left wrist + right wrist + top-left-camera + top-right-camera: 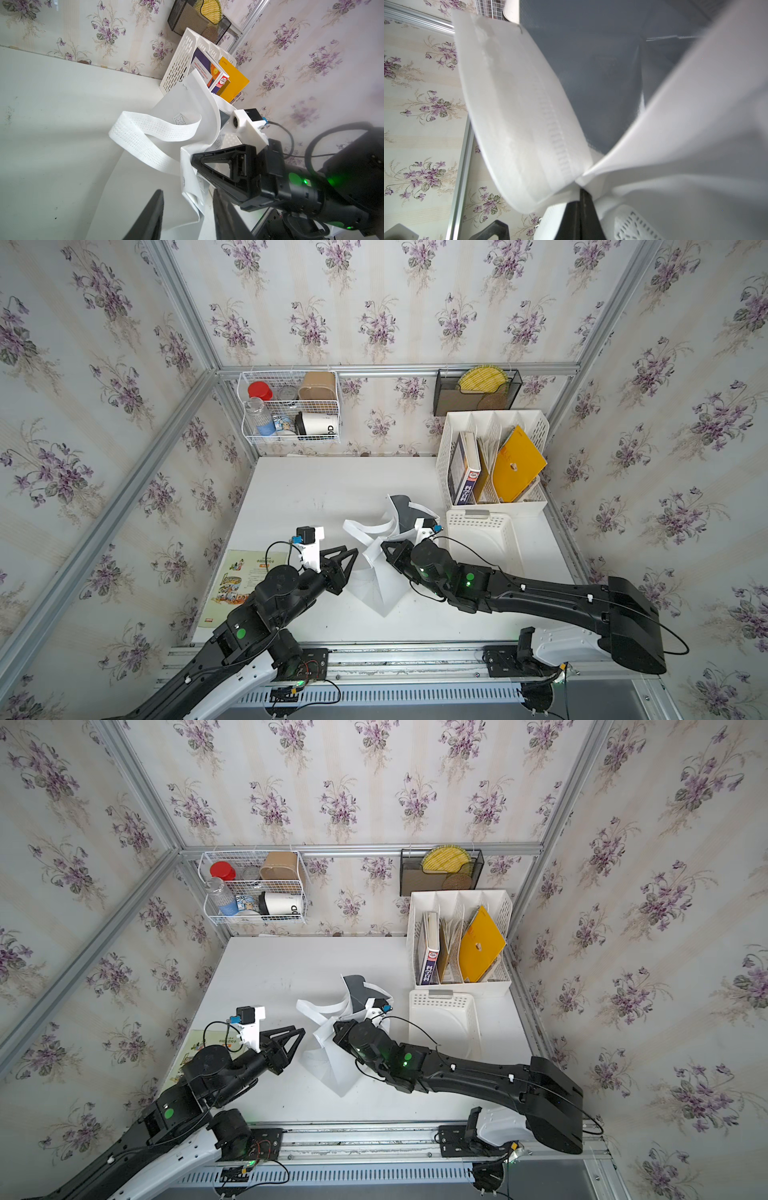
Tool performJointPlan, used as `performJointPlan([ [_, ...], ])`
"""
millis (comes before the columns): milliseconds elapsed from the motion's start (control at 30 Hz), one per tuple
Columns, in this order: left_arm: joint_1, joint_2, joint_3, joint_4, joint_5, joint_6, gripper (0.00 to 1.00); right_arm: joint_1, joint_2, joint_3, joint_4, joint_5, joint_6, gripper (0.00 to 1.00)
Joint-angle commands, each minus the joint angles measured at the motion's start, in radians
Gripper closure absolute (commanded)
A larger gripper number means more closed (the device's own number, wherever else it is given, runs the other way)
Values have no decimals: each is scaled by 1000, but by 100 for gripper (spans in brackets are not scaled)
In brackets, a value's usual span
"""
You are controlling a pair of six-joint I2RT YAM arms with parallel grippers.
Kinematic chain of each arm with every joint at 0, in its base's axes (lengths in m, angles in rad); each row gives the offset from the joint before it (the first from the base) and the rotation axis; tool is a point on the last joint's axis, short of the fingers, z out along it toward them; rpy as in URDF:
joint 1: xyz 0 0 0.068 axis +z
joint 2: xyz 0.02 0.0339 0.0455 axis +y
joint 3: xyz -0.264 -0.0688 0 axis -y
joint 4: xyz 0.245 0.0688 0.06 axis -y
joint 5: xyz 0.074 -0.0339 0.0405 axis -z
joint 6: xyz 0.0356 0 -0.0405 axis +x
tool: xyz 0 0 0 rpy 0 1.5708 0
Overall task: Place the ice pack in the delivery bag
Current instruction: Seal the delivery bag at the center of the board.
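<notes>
- Left wrist view: left gripper (188,191) fingers apart, nothing btwn them, just beside the bag (187,104).
- right gripper (583,188) pinched tight on bag rim, propping the mouth open; grey lining (591,72) shows.
- ice pack: not visible anywhere, not on table (311,489), not in tray (478,524). Bag interior mostly hidden.
- My guess: it's prob not inside yet, so far from done. Next = left gripper moves in, closes on rim to open the bag. Can't confirm tho.
</notes>
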Motion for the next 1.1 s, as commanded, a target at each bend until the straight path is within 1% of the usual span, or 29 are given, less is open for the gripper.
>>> performJointPlan([
  [0, 1, 38, 35, -34, -20, -25, 54, 3, -8, -10, -75, 10, -2, 100],
  [67, 1, 62, 46, -38, -10, -32, 51, 4, -13, -14, -72, 10, -5, 100],
  [333, 26, 166, 81, -50, 61, -56, 46, 9, -37, -40, -57, 13, -5, 100],
  [433, 58, 203, 91, -38, 131, -69, 46, 11, -46, -46, -55, 18, -4, 100],
  [600, 134, 258, 97, -8, 293, -105, 46, 12, -61, -53, -52, 22, -4, 100],
  [700, 159, 273, 89, 17, 374, -115, 46, 13, -63, -56, -51, 23, -5, 100],
  [900, 184, 299, 86, 57, 452, -132, 46, 16, -67, -61, -44, 21, -4, 100],
  [933, 186, 311, 88, 64, 487, -133, 47, 17, -67, -61, -45, 19, -4, 100],
  [1067, 187, 362, 105, 66, 548, -125, 54, 20, -71, -62, -41, 23, -5, 100],
])
